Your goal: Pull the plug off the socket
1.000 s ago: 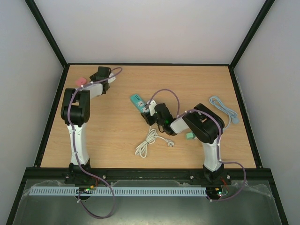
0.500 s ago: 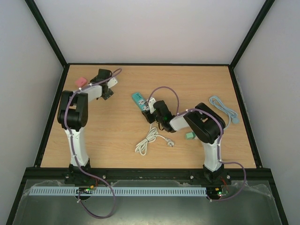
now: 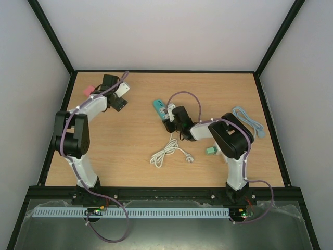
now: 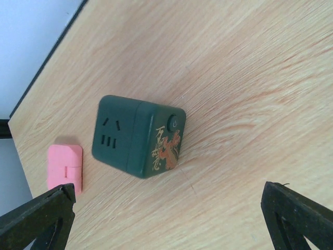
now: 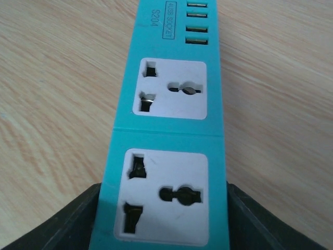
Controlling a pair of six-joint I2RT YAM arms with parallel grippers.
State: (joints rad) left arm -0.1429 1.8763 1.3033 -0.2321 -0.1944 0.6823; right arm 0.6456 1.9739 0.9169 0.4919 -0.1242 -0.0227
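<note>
A teal socket strip (image 3: 159,108) lies mid-table, and my right gripper (image 3: 169,116) stands at its near end. In the right wrist view the strip (image 5: 171,78) runs up between my black fingers (image 5: 78,224), which lie flush against both of its sides; both of its outlets are empty. The white plug (image 3: 190,159) rests on the wood at the end of its coiled white cable (image 3: 163,155), apart from the strip. My left gripper (image 4: 174,221) is wide open over bare wood, a little short of a dark green cube socket (image 4: 138,136).
A pink block (image 4: 65,167) lies beside the green cube near the table's left edge (image 3: 61,120). A light blue cable (image 3: 250,122) sits at the right. A small green piece (image 3: 210,151) lies by the right arm.
My left gripper has opened wide and its arm has swung out to the left. The right gripper has shifted the teal strip slightly up and to the right, turning it.
</note>
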